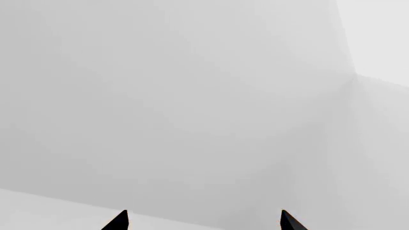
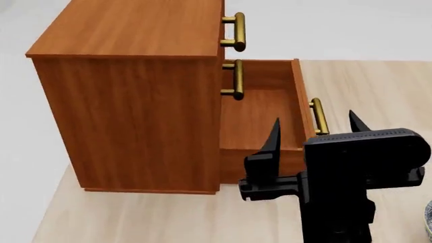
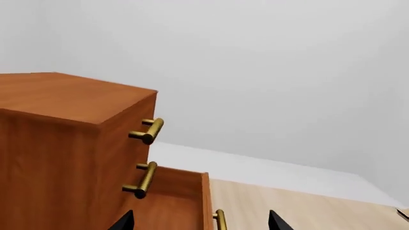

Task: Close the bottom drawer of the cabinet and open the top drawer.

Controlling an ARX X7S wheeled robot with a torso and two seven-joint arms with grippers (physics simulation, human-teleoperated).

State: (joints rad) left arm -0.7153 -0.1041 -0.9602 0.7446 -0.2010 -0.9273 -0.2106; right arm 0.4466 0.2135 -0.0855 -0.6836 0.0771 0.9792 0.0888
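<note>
reddish-brown wood grain covers the cabinet (image 2: 128, 116), which stands on a pale wooden tabletop (image 2: 135, 217) toward the left of the head view, its three drawer fronts facing right. the bottom drawer (image 2: 260, 119) is pulled well out, its empty box open to the camera and its brass bar handle (image 2: 318, 116) on the far right face. the top drawer (image 2: 222, 28) sits flush with the cabinet front, shut, with its brass handle (image 2: 238, 31) sticking out; the middle drawer's handle (image 2: 236, 78) lies directly below it, also against a closed front. the right gripper (image 2: 314, 134) is raised in front of the pulled-out drawer in the head view, its two black pointed fingers (image 2: 272, 139) spread wide apart and holding nothing, one tip overlapping the drawer's interior and the other just beside the bottom handle. whether either finger touches the drawer cannot be told. the right wrist view looks along the cabinet (image 3: 64, 143) from above, with the top handle (image 3: 148, 131), the middle handle (image 3: 142, 179) and the rim of the open bottom drawer (image 3: 206, 201) in sight, and both fingertips (image 3: 124, 221) apart at the frame edge. the left gripper (image 1: 203, 220) shows only in its own wrist view as two dark tips set wide apart, grasping nothing, against a plain pale grey background. a patterned bowl rim (image 2: 428, 223) peeks in at the head view's lower right edge.
</note>
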